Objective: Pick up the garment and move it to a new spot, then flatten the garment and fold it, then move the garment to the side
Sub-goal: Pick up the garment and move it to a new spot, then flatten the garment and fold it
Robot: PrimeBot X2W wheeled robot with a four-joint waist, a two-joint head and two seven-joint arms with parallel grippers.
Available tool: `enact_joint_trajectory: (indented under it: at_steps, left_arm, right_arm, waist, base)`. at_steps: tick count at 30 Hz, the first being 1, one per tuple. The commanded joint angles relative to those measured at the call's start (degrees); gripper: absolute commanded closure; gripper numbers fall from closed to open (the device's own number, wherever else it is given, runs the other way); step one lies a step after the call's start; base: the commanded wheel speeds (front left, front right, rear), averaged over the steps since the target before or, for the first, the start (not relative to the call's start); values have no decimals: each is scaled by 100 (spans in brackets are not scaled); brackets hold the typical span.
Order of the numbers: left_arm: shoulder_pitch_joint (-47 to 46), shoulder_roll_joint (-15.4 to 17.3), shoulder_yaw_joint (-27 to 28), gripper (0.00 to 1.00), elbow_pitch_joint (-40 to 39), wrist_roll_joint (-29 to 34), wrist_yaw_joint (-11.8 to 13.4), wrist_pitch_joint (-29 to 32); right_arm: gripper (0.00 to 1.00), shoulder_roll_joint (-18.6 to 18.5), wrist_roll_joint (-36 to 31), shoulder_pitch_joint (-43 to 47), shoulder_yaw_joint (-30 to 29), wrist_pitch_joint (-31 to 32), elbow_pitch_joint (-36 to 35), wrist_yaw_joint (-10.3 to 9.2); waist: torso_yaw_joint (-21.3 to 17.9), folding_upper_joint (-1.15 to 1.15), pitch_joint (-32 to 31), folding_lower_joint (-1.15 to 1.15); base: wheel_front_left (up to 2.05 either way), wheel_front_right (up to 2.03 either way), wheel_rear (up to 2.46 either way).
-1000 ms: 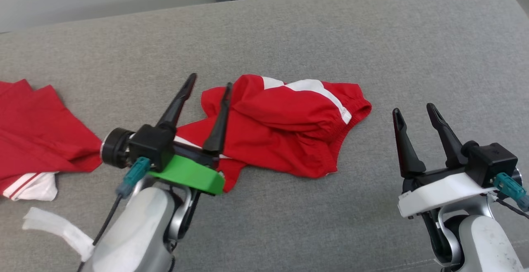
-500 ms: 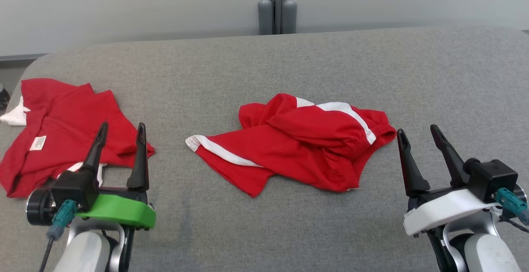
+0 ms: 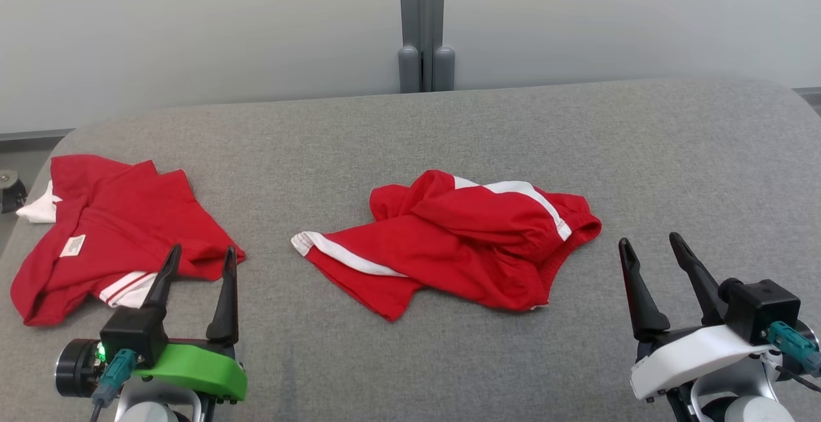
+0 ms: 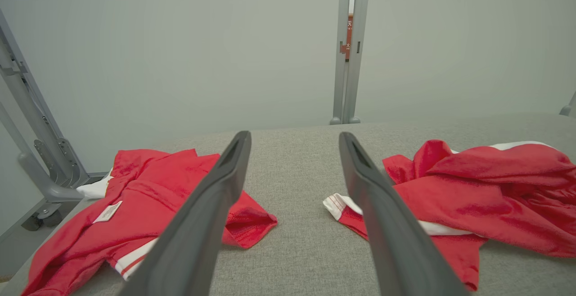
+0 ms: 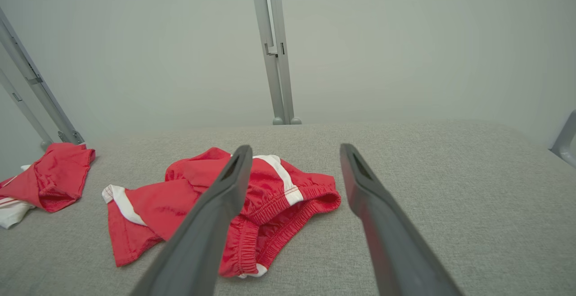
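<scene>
Shorts, crumpled red fabric shorts with white stripes [image 3: 449, 242], sit mid-way across the grey padded surface [image 3: 410, 127], bunched up and not yet flattened. Starting on the left: the left gripper [image 3: 201, 252] hovers with its two dark fingers spread wide, holding nothing and touching nothing. Just ahead of it and to its left lies a separate rumpled red shirt with white trim [image 3: 109, 236]. The shorts lie ahead and off to its right, white-trimmed leg hem [image 3: 301, 241] pointing its way. Their long axis runs crosswise between the two hands, hem end to elastic waistband [image 3: 580, 229]. Over on the right, the right gripper [image 3: 648, 240] is also splayed fully apart and empty, with the waistband just ahead and to its left. That makes it the nearer hand. I'd judge the right hand alone goes to the waistband end next, while the left stays open and off the shorts.
</scene>
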Motion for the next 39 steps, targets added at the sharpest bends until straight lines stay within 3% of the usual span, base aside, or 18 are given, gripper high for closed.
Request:
enact_joint_trajectory:
  at_steps: [1, 15, 22, 29, 37, 38, 39]
  left_arm:
    - [102, 18, 28, 0, 35, 27, -33, -19]
    - [43, -45, 41, 0, 139, 16, -58, -20]
    - [-236, -110, 8, 0, 22, 64, -50, -20]
    - [-805, -268, 57, 0, -115, 212, -128, -20]
    - [-993, -419, 180, 0, -58, 364, -235, -20]
    - [-992, -434, 200, 0, -48, 384, -249, -20]
    - [-984, -452, 228, 0, -40, 395, -267, -20]
  right_arm:
    - [0, 0, 15, 68, -1, 20, -29, 2]
    - [0, 22, -32, 9, -8, 59, -34, 2]
    - [0, -85, -16, -28, 217, 184, 183, 2]
    - [0, -162, 205, -603, 904, 28, 1323, 2]
    - [0, -146, 486, -1161, 1197, -198, 2391, 2]
    - [52, -187, 521, -1199, 1271, -222, 2449, 2]
    - [63, -228, 601, -1216, 1351, -244, 2510, 2]
  waist:
    - [-14, 0, -27, 0]
    - [-3, 0, -21, 0]
    - [125, 0, 301, 0]
    - [350, 0, 1102, 0]
    - [412, 0, 1314, 0]
    - [410, 0, 1312, 0]
    - [401, 0, 1307, 0]
  base:
    - [0, 0, 0]
    - [0, 0, 0]
    - [0, 0, 0]
    - [0, 0, 0]
    - [0, 0, 0]
    - [0, 0, 0]
    - [0, 0, 0]
